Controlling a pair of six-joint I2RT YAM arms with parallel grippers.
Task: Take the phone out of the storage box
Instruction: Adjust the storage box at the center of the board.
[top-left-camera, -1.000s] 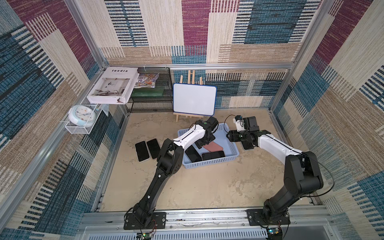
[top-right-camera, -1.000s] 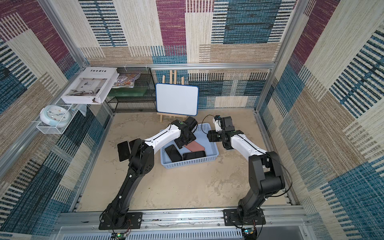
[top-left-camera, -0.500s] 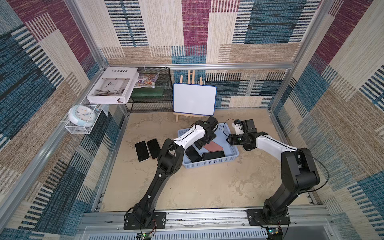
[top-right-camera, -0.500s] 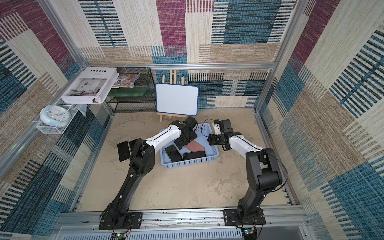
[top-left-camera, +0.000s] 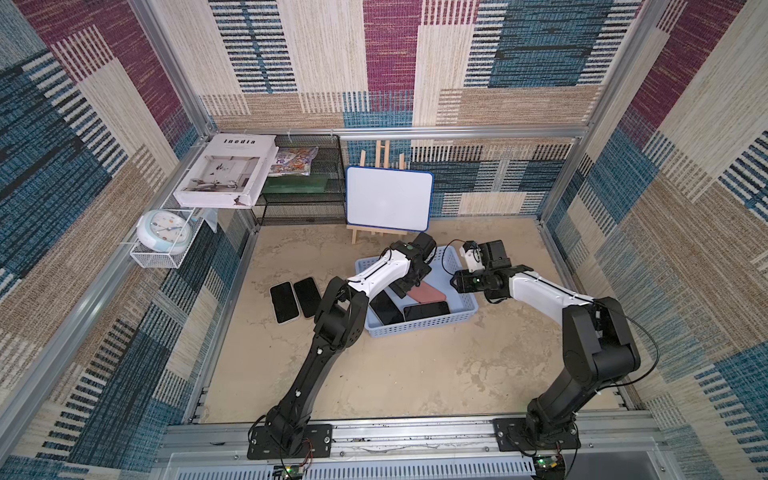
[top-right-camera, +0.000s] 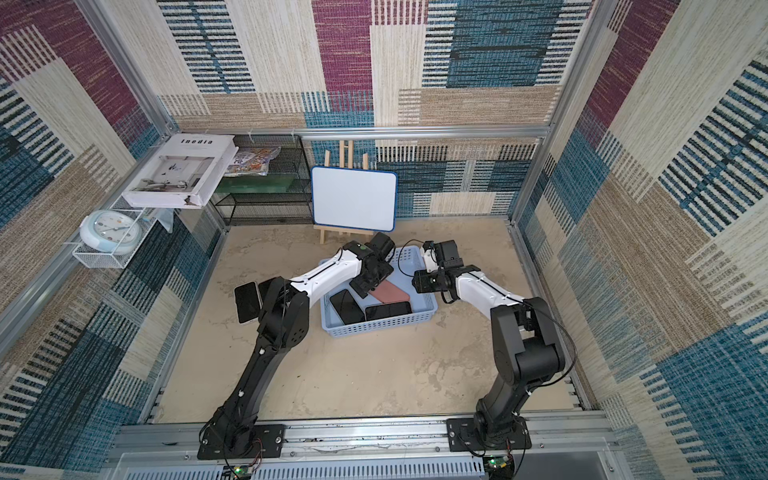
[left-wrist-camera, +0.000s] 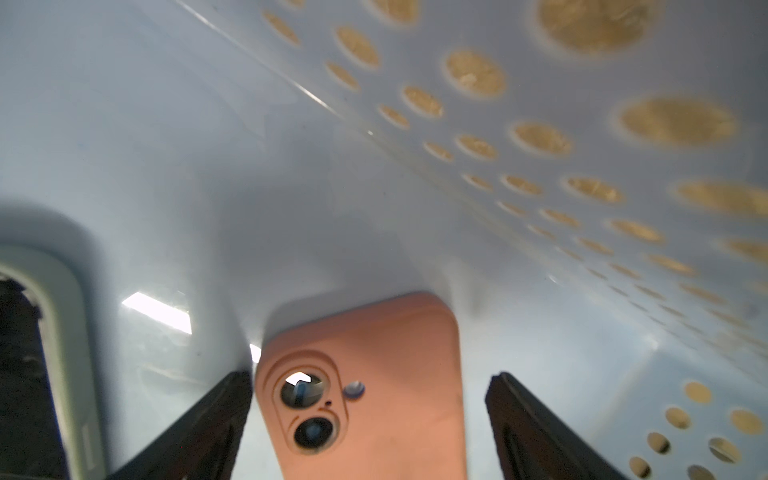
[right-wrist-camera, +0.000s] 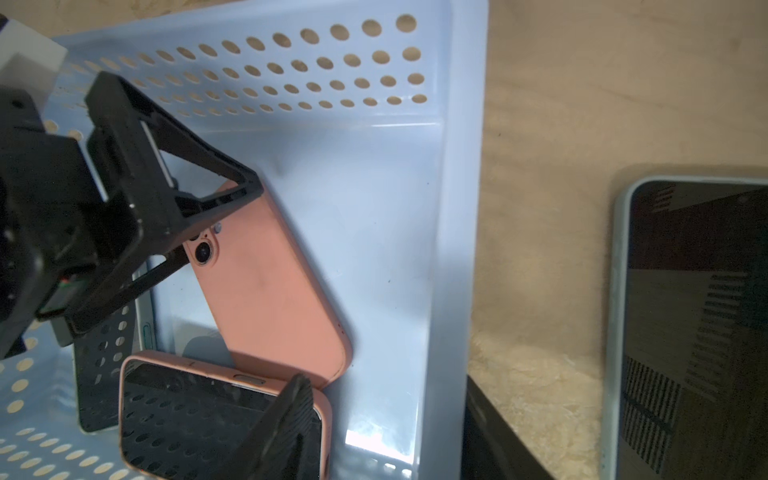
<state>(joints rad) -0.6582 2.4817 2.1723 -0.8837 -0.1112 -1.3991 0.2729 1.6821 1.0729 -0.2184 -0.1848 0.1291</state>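
The right jaws have moved in astride the storage box (top-left-camera: 419, 326) wall.

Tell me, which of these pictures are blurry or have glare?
Left wrist view: holes in the basket are smeared out of focus, and a white glare patch shines beside the fairly sharp pink phone. Right wrist view: the blue-edged phone on the table mirrors striped walls. Both top views: crisp, evenly lit.

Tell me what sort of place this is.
Probably a robot test booth, not a real room: a metal frame lined with patterned wall panels, two arms bolted to a front rail, and staged props like a whiteboard and clock.
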